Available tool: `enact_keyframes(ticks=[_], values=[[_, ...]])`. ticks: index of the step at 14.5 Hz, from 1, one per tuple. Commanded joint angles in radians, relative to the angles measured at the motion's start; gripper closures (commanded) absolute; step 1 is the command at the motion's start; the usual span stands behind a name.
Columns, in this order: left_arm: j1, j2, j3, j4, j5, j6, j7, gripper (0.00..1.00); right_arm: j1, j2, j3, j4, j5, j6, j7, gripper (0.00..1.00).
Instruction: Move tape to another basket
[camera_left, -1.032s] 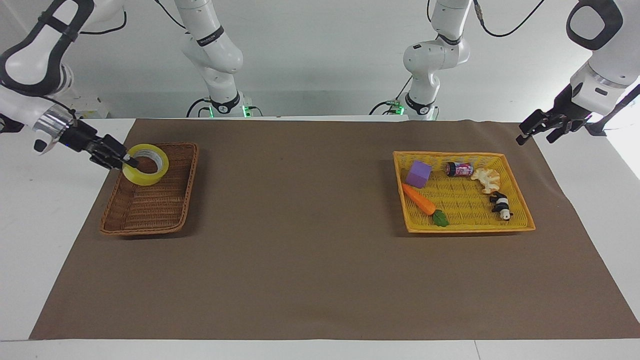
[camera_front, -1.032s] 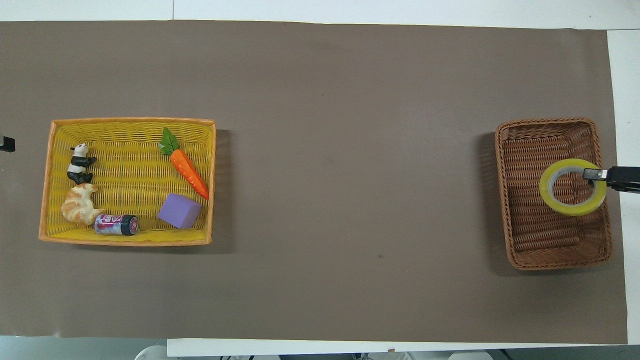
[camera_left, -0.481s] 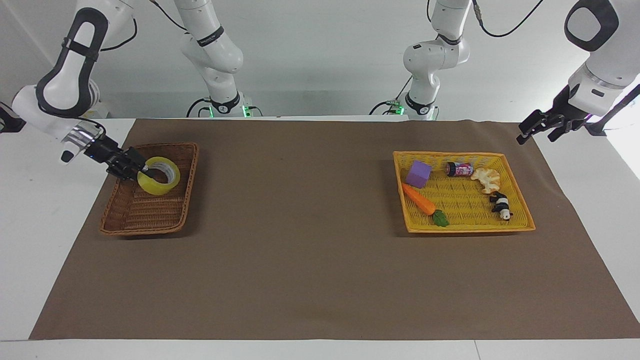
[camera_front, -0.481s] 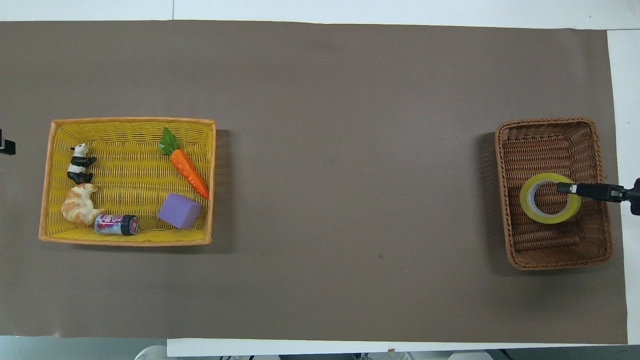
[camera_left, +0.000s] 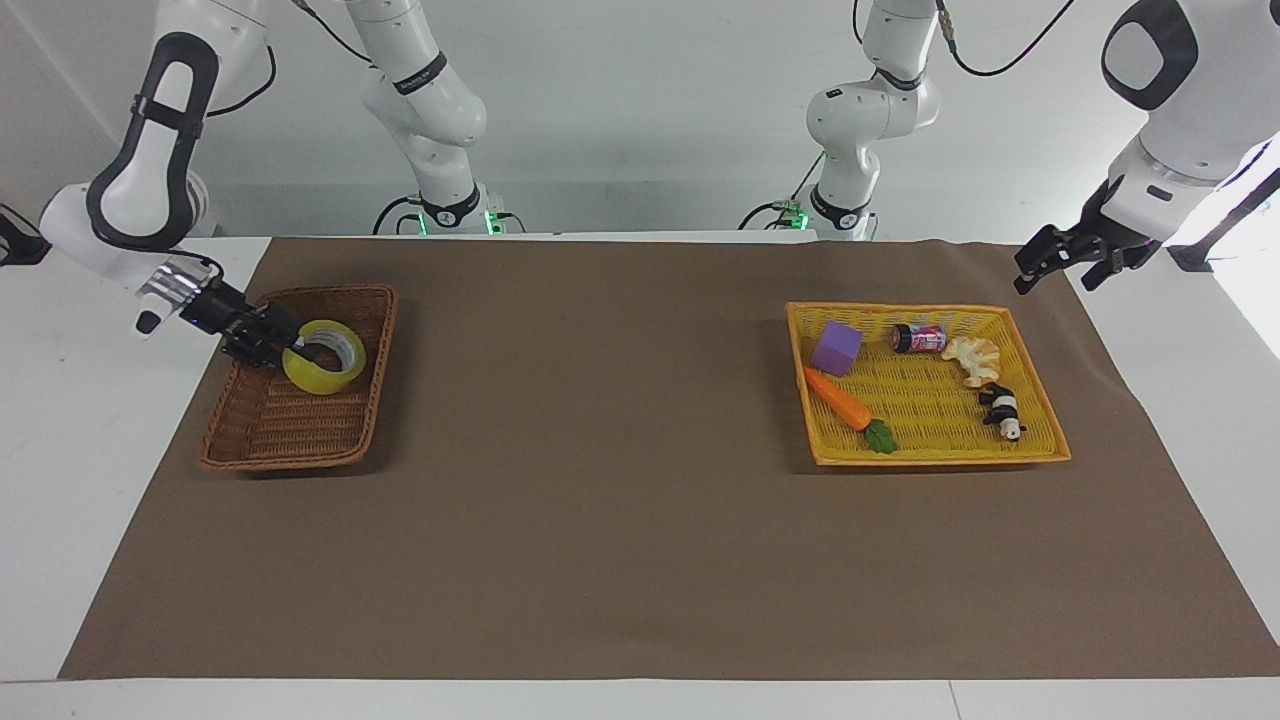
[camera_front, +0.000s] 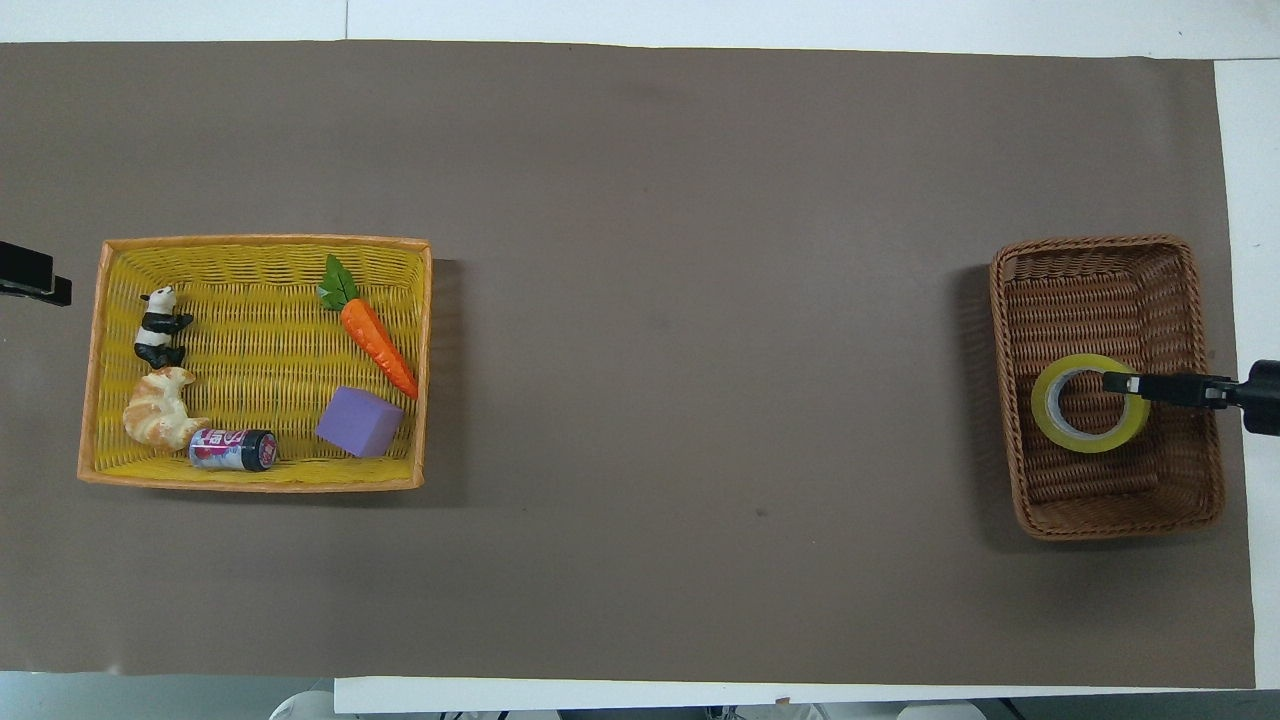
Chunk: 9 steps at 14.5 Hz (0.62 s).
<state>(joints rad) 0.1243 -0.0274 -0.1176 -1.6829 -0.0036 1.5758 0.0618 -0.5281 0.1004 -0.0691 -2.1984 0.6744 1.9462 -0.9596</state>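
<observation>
Your right end effector (camera_left: 290, 349) clamped on the tape (camera_left: 325, 357) inside the brown wicker basket (camera_left: 262, 448), your left end effector (camera_left: 1060, 262) over the table's (camera_left: 640, 560) edge beside the yellow basket (camera_left: 930, 456), fingers apart, purple cube (camera_left: 837, 348), toy carrot (camera_left: 843, 401) inside.

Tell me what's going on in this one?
The right gripper holds a roll of yellow tape by its wall, its fingers on the two flat sides, down in the brown basket at the right arm's end of the table. The left gripper waits in the air over the mat's edge near the yellow basket, which holds a purple cube, a carrot and other small toys.
</observation>
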Motion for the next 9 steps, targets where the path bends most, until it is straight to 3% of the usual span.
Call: enact_keyframes(ticks=[1,7,9], values=[[-0.008,0.056,-0.005,0.046,0.042,-0.048,0.004,0.01,0.026,0.003,0.003,0.066,-0.119,0.008,-0.013,0.00],[-0.037,0.096,-0.010,0.058,0.037,-0.033,0.006,0.01,0.094,-0.106,0.009,0.212,-0.289,-0.012,0.005,0.00],[-0.038,0.093,-0.010,0.058,0.004,-0.007,0.009,0.01,0.146,-0.145,0.012,0.264,-0.363,-0.068,0.153,0.00]])
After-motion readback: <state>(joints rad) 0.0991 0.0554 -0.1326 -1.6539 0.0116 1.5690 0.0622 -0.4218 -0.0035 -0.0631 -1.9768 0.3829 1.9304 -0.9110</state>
